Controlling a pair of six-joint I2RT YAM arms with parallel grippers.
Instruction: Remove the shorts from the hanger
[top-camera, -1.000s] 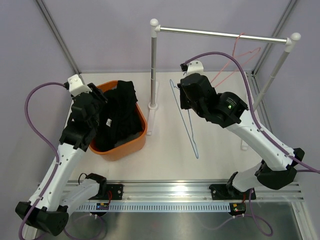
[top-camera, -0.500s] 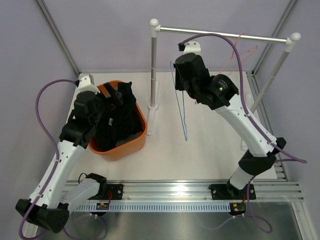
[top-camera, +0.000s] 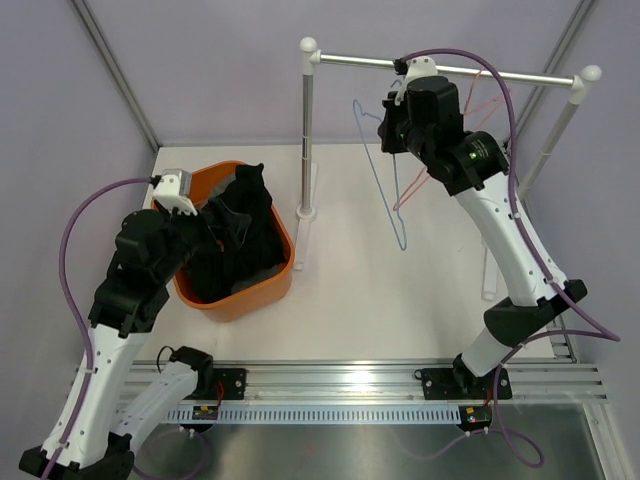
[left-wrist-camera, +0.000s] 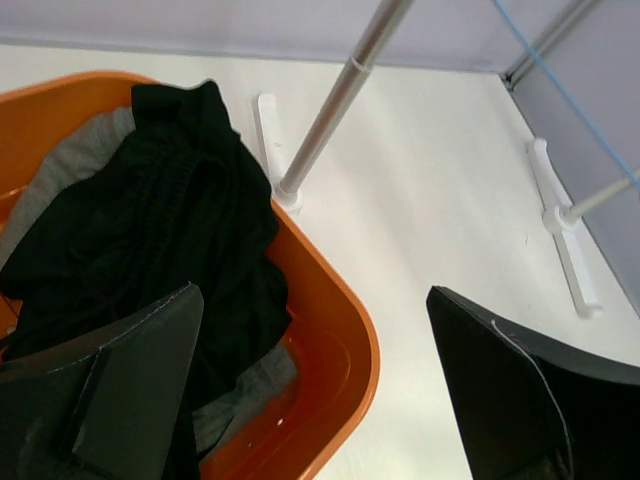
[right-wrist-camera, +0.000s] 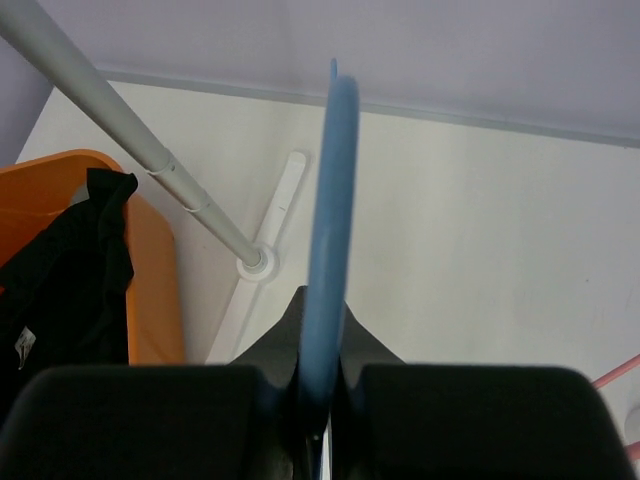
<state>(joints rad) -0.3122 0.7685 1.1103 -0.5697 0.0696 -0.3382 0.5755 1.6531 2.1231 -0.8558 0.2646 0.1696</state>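
The black shorts (top-camera: 238, 232) lie heaped in the orange bin (top-camera: 283, 262), with the grey shorts (left-wrist-camera: 243, 386) showing under them. My left gripper (left-wrist-camera: 312, 300) is open above the bin, with nothing between its fingers (left-wrist-camera: 120, 370). The blue wire hanger (top-camera: 386, 185) is bare and hangs tilted below the rail (top-camera: 450, 70). My right gripper (top-camera: 393, 128) is shut on it near its top. In the right wrist view the blue hanger (right-wrist-camera: 330, 220) runs straight up from between the shut jaws of the right gripper (right-wrist-camera: 322, 312).
A pink hanger (top-camera: 482, 100) hangs on the rail at the right. The rack's left post (top-camera: 307, 130) stands right of the bin, its right post (top-camera: 545, 150) by the back right corner. White rack feet (left-wrist-camera: 565, 240) lie on the table.
My left gripper has opened wide, let the black shorts lie in the bin and moved toward the near right. My right arm has lifted the blue hanger up and right, close to the rail.
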